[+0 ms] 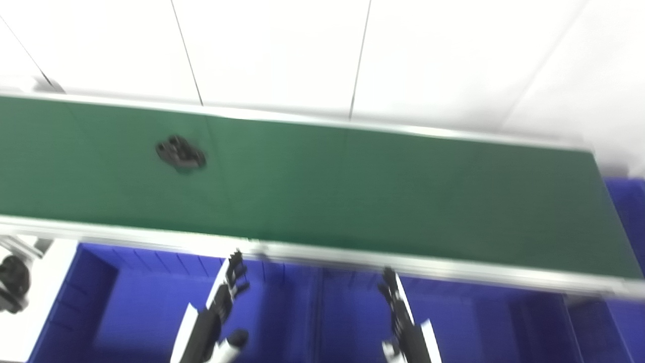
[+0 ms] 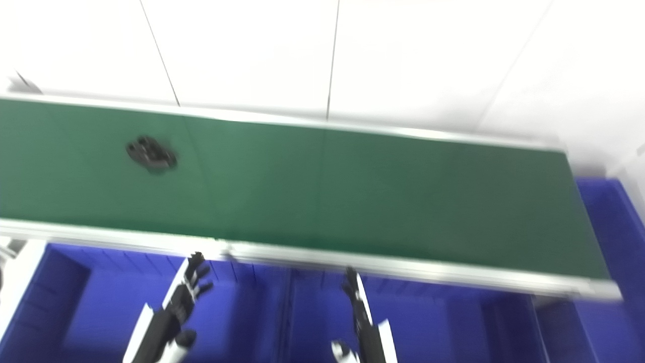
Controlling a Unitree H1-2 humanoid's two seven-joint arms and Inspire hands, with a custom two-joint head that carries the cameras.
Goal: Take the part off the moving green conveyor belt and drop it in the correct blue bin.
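A small black part (image 1: 180, 153) lies on the green conveyor belt (image 1: 352, 186), left of the middle and nearer the far rail. My left hand (image 1: 224, 297) hovers over the blue bins below the belt's near rail, fingers spread and empty. My right hand (image 1: 400, 307) is over the middle bin, fingers stretched out straight, holding nothing. Both hands are well short of the part, on the near side of the belt. The picture is blurred.
A row of blue bins (image 1: 151, 302) runs under the near rail (image 1: 312, 254), and another blue bin (image 1: 630, 201) sits at the belt's right end. White wall panels stand behind. A black and metal fitting (image 1: 12, 282) shows at the left edge.
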